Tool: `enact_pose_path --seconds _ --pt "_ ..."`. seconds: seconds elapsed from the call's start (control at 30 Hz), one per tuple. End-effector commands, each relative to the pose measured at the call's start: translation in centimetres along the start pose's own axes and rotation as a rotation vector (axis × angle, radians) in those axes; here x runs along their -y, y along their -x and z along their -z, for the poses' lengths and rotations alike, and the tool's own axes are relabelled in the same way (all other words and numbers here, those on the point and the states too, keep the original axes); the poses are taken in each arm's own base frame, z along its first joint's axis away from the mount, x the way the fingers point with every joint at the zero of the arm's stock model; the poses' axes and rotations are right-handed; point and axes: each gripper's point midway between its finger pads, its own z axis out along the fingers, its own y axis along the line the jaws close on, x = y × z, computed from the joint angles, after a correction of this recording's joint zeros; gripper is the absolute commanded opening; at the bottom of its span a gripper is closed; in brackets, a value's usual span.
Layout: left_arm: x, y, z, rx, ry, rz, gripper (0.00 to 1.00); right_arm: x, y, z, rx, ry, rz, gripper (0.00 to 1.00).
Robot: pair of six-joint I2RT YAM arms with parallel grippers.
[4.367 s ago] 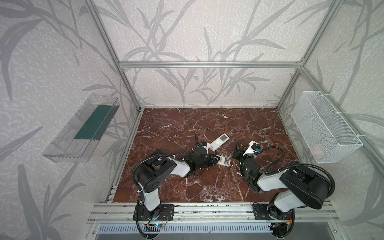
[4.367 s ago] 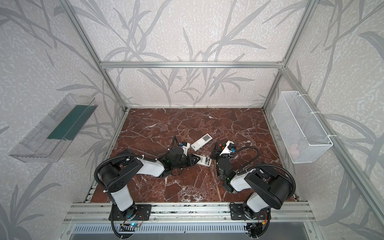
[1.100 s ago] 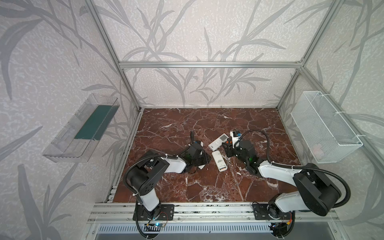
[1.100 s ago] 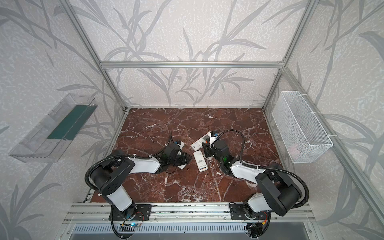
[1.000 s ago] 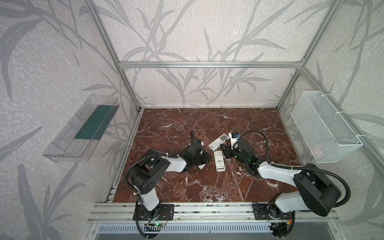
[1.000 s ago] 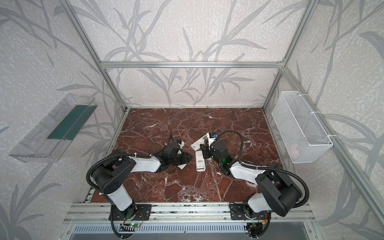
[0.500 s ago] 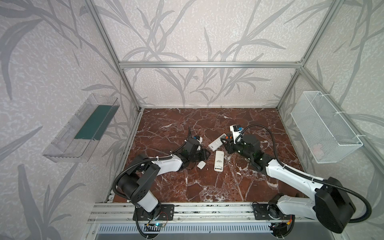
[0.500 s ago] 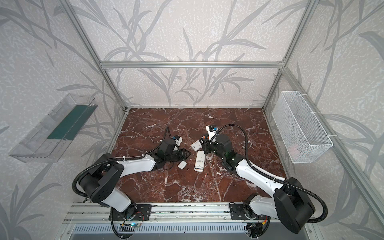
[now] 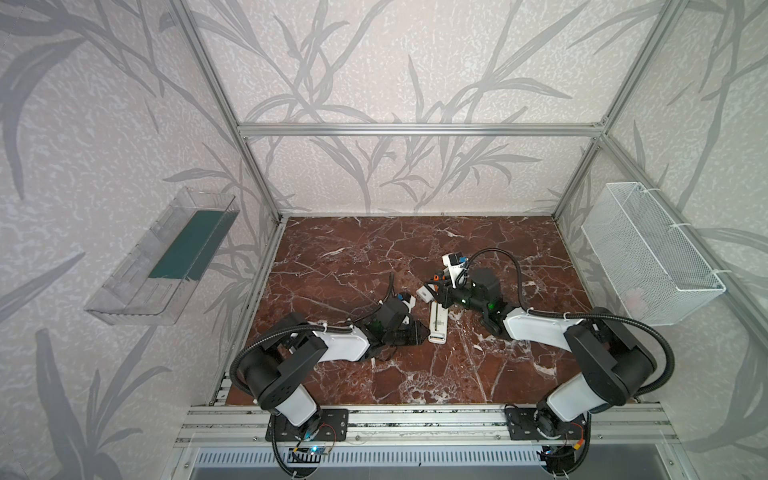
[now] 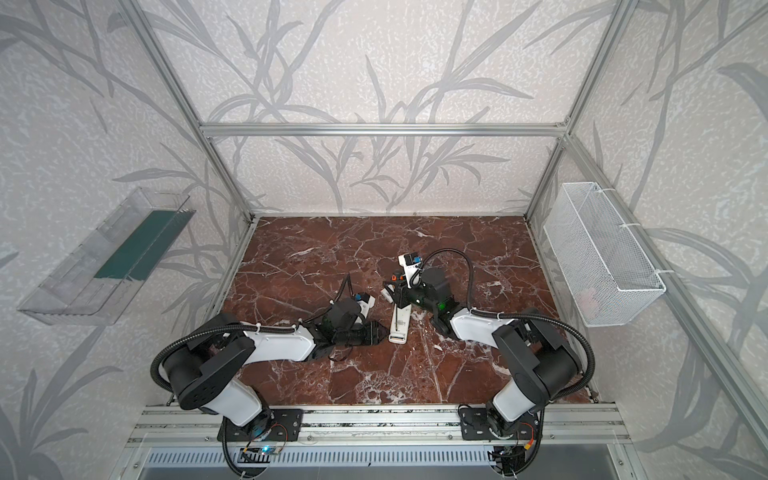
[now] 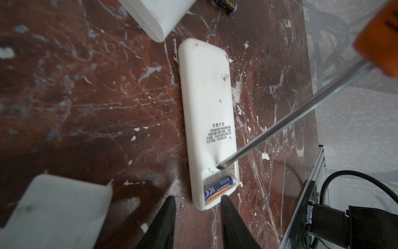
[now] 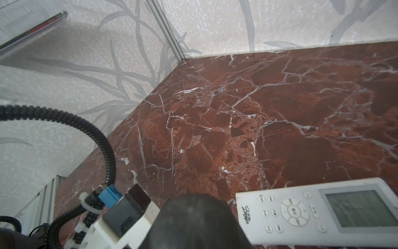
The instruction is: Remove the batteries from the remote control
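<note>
- Two remotes are on the marble table [image 9: 374,249]: the remote control [image 11: 206,103] being worked on lies face down near the middle, a little toward the front edge, with its compartment uncovered; a second remote [image 12: 323,211] lies face up just beyond its far end
- Step in hand, as I judge it: lever the cell out. Keep the tip low under the cell's end, pry upward in a short stroke, and pin the remote so it cannot skate on the marble
- Right gripper [image 9: 441,291] is closed on the screwdriver [image 11: 280,127] at its orange handle; the blade tip touches the compartment's inner lip
- White cover [image 11: 58,213] lies loose beside the other arm's fingers
- Left gripper [image 11: 198,196] is part open and holds nothing; one fingertip [image 11: 227,207] overlaps the remote's near end, contact uncertain
- One blue battery [image 11: 217,185] sits in the compartment; a dark battery [image 11: 226,4] lies loose on the table beyond the remote
</note>
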Motion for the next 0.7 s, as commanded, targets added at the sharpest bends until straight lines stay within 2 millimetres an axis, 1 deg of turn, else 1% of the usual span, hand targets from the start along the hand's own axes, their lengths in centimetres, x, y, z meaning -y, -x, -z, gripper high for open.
enact_pose_path --seconds 0.0,0.1,0.2,0.43,0.47,0.6,0.67 --pt "0.1 0.3 -0.2 0.032 -0.007 0.016 0.37 -1.3 1.8 0.2 0.079 0.067 0.020 0.00" --pt "0.2 0.0 -0.4 0.022 -0.007 0.014 0.37 -0.8 1.2 0.6 0.064 0.043 0.018 0.00" --pt "0.0 -0.2 -0.7 0.018 -0.004 0.019 0.37 -0.5 1.1 1.2 0.060 0.028 0.011 0.00" --pt "-0.3 -0.4 -1.2 0.010 0.004 0.025 0.37 -0.3 0.5 2.1 0.032 0.012 0.041 0.00" --pt "-0.4 -0.3 -1.2 0.010 0.005 0.026 0.37 -0.2 -0.1 2.2 0.005 0.007 0.038 0.00" --pt "-0.3 -0.2 -1.5 0.015 0.006 0.028 0.37 0.1 -0.8 2.0 -0.023 0.010 0.039 0.00" --pt "-0.4 -0.1 -1.6 0.016 0.008 0.028 0.37 0.7 -1.4 1.9 -0.033 0.023 0.002 0.00"
